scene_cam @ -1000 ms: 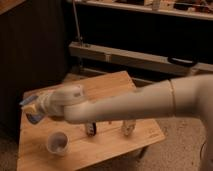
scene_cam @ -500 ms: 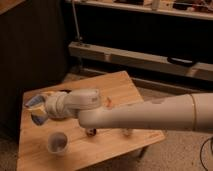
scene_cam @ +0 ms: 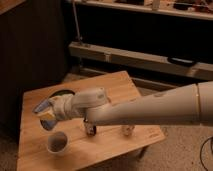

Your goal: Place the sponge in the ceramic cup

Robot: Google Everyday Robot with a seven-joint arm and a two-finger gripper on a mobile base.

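Found the pincer [scene_cam: 45,115] at the left side of the counter [scene_cam: 115,87], raised above the wood and closed on the sponge [scene_cam: 42,106]. Noted the sponge's light-blue face turned up and to the left, with a yellowish side just beneath it, gripped at the very tip of the arm. Hung clear of the wood, up and slightly left of the ceramic cup [scene_cam: 57,142], neither over its mouth nor touching it.

Saw the ceramic cup standing upright near the front left edge, white outside and dark within; could not tell what lay inside.

Caught a wide green bowl [scene_cam: 64,93] farther back, just behind the wrist and partly hidden by it. Made out only a dark inside there, contents unreadable.

Spotted a small black-and-white box [scene_cam: 90,128] under the forearm, right of the cup and apart from it.

Picked out a pale slim bottle [scene_cam: 127,130] farther right, upright near the front right edge, its top hidden by the arm.

Traced the pale arm [scene_cam: 150,110] from the right edge across the counter to the pincer.
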